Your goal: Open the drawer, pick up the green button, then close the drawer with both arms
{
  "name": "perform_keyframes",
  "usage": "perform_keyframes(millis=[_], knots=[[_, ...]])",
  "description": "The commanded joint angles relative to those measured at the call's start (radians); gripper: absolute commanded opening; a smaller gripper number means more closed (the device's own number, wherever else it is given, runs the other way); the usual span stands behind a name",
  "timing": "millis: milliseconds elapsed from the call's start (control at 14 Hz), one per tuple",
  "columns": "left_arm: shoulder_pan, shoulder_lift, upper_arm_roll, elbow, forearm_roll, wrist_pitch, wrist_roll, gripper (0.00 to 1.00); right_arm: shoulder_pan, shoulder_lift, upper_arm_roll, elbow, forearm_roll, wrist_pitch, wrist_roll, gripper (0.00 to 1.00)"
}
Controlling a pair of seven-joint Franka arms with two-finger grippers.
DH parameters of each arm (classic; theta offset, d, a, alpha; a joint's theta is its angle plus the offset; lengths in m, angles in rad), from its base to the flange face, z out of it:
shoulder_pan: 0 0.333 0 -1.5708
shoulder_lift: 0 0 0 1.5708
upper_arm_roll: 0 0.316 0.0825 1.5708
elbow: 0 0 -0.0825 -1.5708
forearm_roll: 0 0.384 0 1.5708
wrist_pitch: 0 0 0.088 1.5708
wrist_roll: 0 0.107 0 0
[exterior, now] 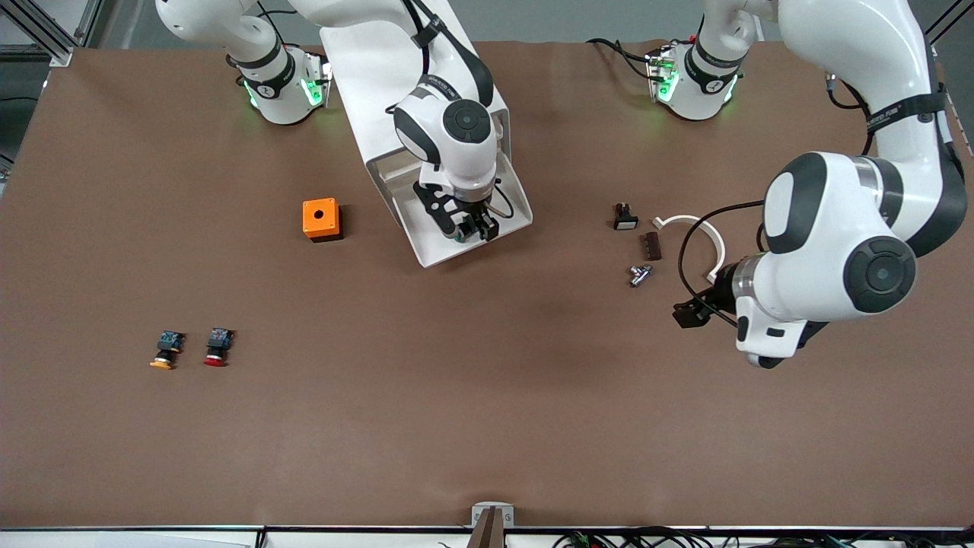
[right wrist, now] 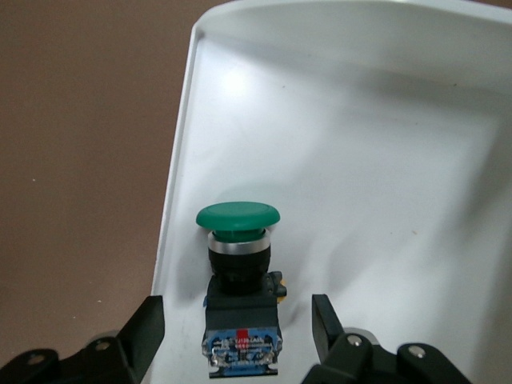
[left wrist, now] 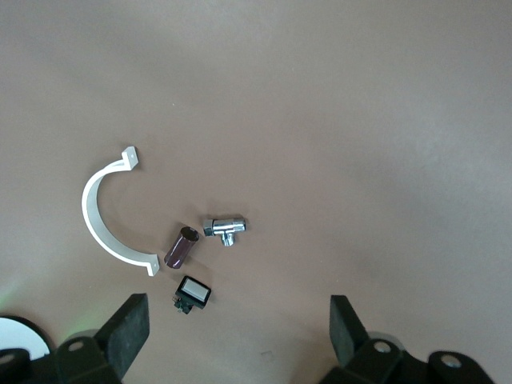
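1. Step in hand, by the look of it: taking the button (right wrist: pixel 238 276) out of the pulled-out drawer (exterior: pixel 426 251), which juts from the white cabinet (exterior: pixel 380 76) toward the front camera
2. Right pincer (exterior: pixel 473 227) down inside the drawer, fingers (right wrist: pixel 144 332) apart on either side of the button's black body, not yet touching it
3. Left pincer (left wrist: pixel 238 332) released and empty, moving over the bench (exterior: pixel 487 426) near the left arm's end, above a curved white clip (left wrist: pixel 100 220), a dark cylinder (left wrist: pixel 180 246), a chrome fitting (left wrist: pixel 224 228) and a small black switch (left wrist: pixel 192 294)
4. Next move calls for clenching squarely on the button's body, then lifting clear of the drawer wall; closing the drawer remains to be done
5. Button: green mushroom cap, silver collar, black body, bluish rear block with a red mark, lying on the drawer floor close to one side wall
6. Elsewhere on the bench: an orange box (exterior: pixel 321 219), an orange-capped button (exterior: pixel 166 350) and a red-capped button (exterior: pixel 218 346)
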State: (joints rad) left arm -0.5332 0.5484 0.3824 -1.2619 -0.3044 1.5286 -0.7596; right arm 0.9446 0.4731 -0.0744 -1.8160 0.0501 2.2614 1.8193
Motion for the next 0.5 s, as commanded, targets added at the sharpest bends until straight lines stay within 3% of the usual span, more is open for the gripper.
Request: perform_keyframes(millis=[0,143,214,429], knots=[[-0.010,-0.001,0.000,-0.001,0.022,-0.019,0.045,0.99,0.016,0.018,-0.010,0.020,-0.023,-0.010,0.017,0.82],[-0.013,0.033,-0.003,0.004,0.008,-0.018,0.042,0.99,0.017,0.022,-0.010,0.020,-0.024,-0.010,0.017,0.74],[-0.014,0.047,-0.005,0.004,0.001,-0.016,0.048,0.99,0.016,0.022,-0.010,0.020,-0.024,-0.010,0.012,0.66],[-0.014,0.059,-0.030,0.003,0.002,0.001,0.049,0.99,0.014,0.021,-0.010,0.021,-0.023,-0.014,0.008,0.27]])
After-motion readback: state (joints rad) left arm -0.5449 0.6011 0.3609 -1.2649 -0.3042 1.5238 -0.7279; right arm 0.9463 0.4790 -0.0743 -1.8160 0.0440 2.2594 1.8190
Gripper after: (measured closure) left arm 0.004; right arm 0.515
